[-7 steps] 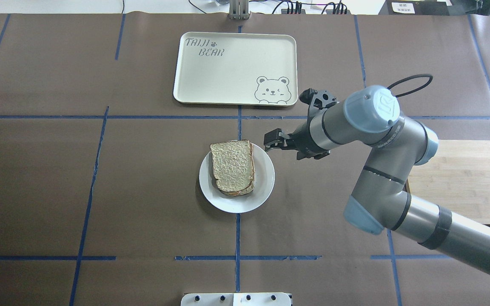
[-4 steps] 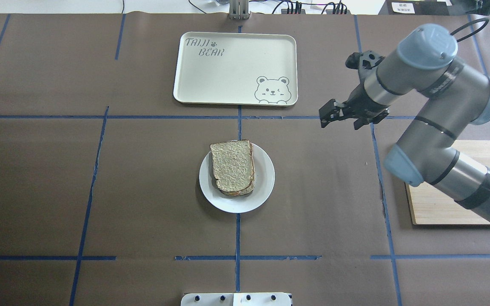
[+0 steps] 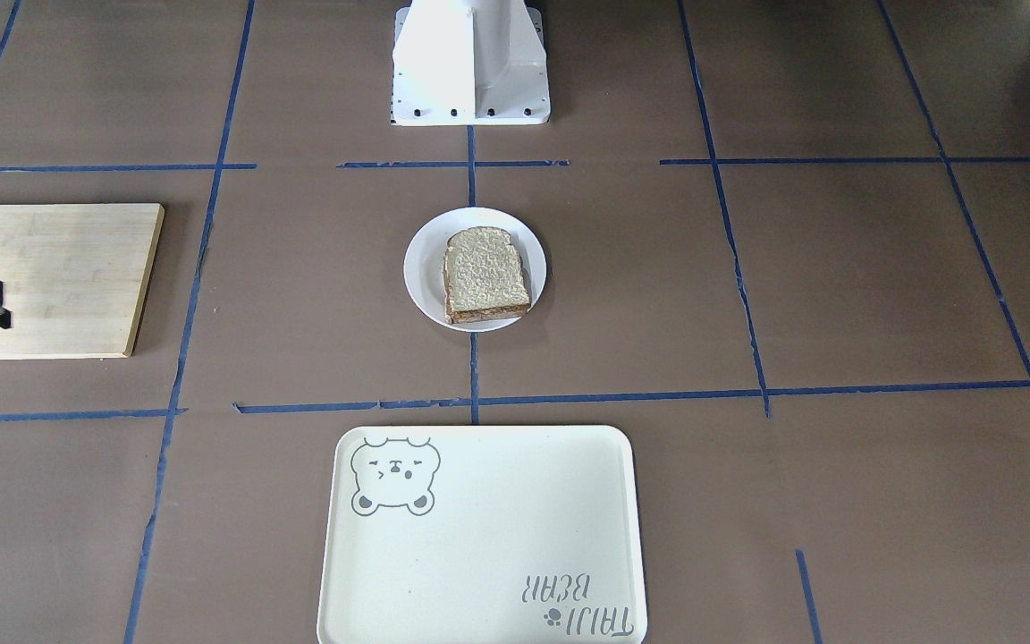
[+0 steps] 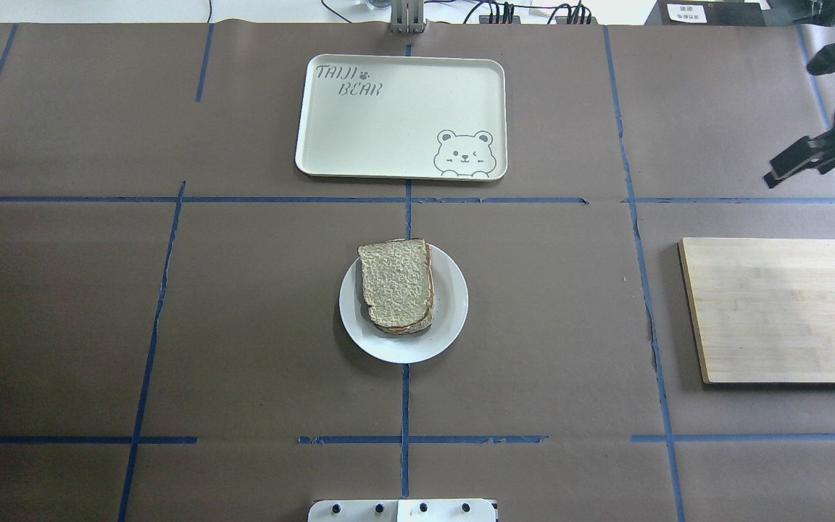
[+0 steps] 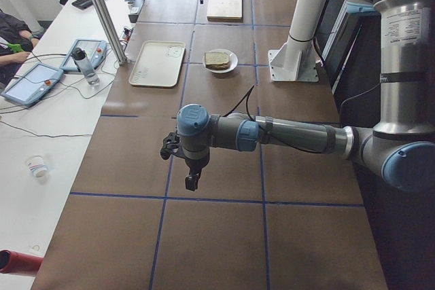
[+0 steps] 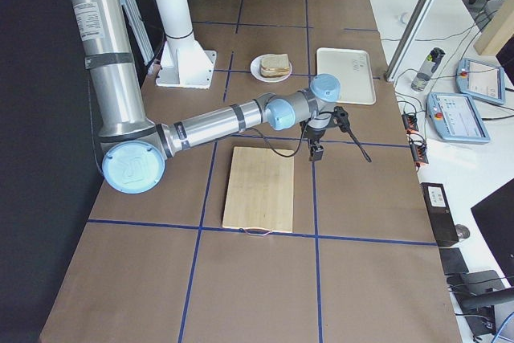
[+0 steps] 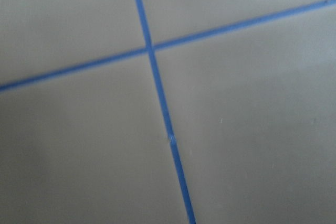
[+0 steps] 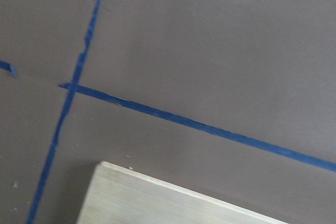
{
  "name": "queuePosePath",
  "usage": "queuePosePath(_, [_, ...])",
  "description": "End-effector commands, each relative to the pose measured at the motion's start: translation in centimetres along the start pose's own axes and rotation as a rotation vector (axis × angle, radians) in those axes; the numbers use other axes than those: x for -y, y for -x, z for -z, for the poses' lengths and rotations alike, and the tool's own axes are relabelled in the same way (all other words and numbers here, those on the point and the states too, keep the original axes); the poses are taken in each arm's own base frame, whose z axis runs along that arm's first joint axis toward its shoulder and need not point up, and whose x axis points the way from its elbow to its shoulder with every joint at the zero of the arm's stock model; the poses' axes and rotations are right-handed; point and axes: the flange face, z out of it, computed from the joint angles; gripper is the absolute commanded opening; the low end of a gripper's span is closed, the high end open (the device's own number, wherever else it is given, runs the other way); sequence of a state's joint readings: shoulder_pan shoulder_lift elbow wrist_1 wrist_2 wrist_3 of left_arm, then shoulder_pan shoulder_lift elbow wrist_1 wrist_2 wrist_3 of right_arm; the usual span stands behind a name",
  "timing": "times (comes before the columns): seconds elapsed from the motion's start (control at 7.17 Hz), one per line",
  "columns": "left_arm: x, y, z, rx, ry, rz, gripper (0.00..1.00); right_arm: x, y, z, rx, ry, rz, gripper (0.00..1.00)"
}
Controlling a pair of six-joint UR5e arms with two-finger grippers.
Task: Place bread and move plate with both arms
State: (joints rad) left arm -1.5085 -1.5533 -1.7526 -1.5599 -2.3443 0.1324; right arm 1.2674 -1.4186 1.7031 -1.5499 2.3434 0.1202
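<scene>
**Bread on plate, both arms withdrawn.** The slice of pale tan, coarse-crumbed bread (image 4: 396,281) with a dark brown crust lies flat on the small round white plate (image 4: 454,308). It sits on top of a second, similar slice whose edge shows beneath it. The stack sits toward the plate's far side and reaches the rim there, so you have bare rim on the plate's left, right and near sides.

The right gripper (image 4: 787,164) hangs well apart from the plate, to its right and farther from the robot. Its black fingers look parted and carry nothing. The left gripper (image 5: 192,183) hangs well apart on the plate's other side, over bare table. Whether it is parted or closed cannot be told.

Expect the bread to be light, soft and crumbly, so a hard pinch would likely dent it, and a tilt of the plate could let the top slice slide. The plate looks stiff, smooth and probably slippery. Take it at the bare left and right rims, one gripper on each, and keep it level.

Beyond the plate lies a cream rectangular tray (image 4: 388,123) with raised rounded edges and a bear drawing. To the plate's right, well apart, is a pale, grained wooden board (image 4: 780,312). Matt brown paper crossed by blue tape covers the table (image 4: 243,312).
</scene>
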Motion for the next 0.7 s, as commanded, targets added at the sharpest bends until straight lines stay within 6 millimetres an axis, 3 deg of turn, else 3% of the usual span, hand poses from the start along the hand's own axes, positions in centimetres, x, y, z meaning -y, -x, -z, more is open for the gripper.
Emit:
queuePosePath(0.0, [1.6,-1.8,1.3,-0.058,-0.047,0.099,1.0,-8.7,-11.8,3.7,-0.016,0.028,0.084,1.0])
queuePosePath(0.14, [2.1,-4.3,2.2,-0.065,-0.107,0.048,1.0,-12.4,-14.8,4.0,-0.021,0.028,0.052,1.0])
queuePosePath(0.28, [2.7,-7.1,1.0,-0.132,-0.105,-0.015,1.0,-18.2,-17.3,1.9,-0.021,0.059,-0.013,1.0])
queuePosePath(0.56, [3.8,-15.3,-2.3,-0.267,-0.064,0.078,1.0,-21.0,-17.8,0.7,-0.022,0.059,-0.054,1.0])
